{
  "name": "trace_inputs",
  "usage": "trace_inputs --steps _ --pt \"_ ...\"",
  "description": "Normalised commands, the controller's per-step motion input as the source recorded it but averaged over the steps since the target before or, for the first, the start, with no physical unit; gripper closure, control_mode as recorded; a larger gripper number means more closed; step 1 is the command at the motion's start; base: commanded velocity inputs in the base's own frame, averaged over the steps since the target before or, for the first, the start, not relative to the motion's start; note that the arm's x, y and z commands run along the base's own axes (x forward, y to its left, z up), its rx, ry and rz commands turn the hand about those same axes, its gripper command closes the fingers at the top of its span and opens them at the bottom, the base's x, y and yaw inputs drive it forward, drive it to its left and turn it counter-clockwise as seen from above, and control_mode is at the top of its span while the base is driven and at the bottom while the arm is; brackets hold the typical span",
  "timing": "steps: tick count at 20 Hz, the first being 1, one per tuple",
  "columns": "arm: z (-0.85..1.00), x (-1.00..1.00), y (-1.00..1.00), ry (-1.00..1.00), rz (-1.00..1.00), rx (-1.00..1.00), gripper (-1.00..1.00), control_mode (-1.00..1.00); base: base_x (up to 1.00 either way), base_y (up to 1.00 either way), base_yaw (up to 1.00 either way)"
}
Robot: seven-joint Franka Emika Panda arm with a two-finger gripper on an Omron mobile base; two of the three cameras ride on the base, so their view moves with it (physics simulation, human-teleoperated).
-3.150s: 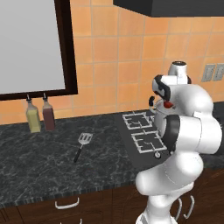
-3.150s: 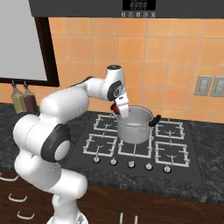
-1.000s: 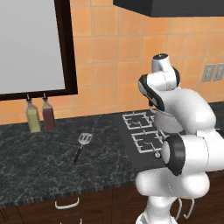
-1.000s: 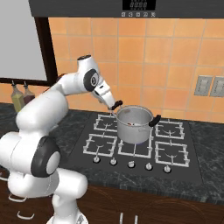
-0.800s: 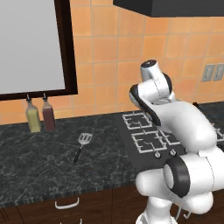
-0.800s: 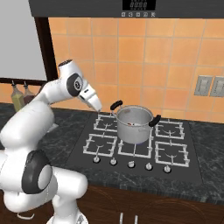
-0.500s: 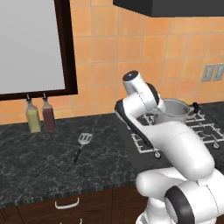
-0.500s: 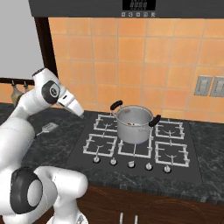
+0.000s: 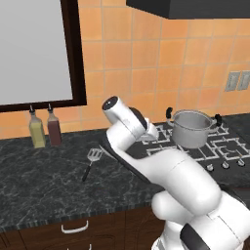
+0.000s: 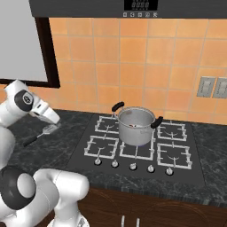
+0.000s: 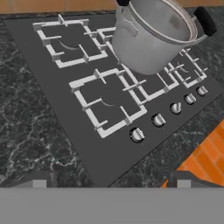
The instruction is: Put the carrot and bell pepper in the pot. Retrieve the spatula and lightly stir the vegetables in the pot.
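**Spatula next: the arm has swung away from the pot**

The spatula (image 9: 91, 161) lies flat on the dark counter (image 9: 44, 180), left of the stove (image 10: 137, 146), with its pale slotted blade toward the wall and its dark handle toward the room. Nothing touches it. In the right base view it shows again just below the robot's hand, near but apart from it.

The pot (image 10: 135, 124) stands on the stove grates, well apart from the spatula. Inside it I can see a bit of red and orange at the bottom, so I judge that the vegetables (image 10: 136, 126) are already in.

A few seconds ago the gripper (image 10: 54, 119) hung over the pot. Since then the arm has turned to the left, across the stove, and the hand is now above the counter close to the spatula. The jaws are spread wide and hold nothing.

This means, I think, that the first part of the task is done and fetching the spatula has begun. Two oil bottles (image 9: 43, 131) stand by the wall, away from the path.
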Motion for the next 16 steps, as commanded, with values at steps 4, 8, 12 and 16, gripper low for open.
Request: trace_inputs --steps 4,8,12,16 --pt "-0.27 -0.04 1.0 0.02 0.0 0.01 -1.0 -1.0 0.0 0.0 0.0" --pt "-0.45 0.0 1.0 0.0 0.0 0.03 -1.0 -1.0 0.0 0.0 0.0" --pt "-0.57 0.0 0.96 -0.01 0.0 0.05 -1.0 -1.0 0.0 0.0 0.0" --pt "-0.58 0.0 0.66 -0.11 0.0 0.1 -1.0 -1.0 0.0 0.0 0.0"
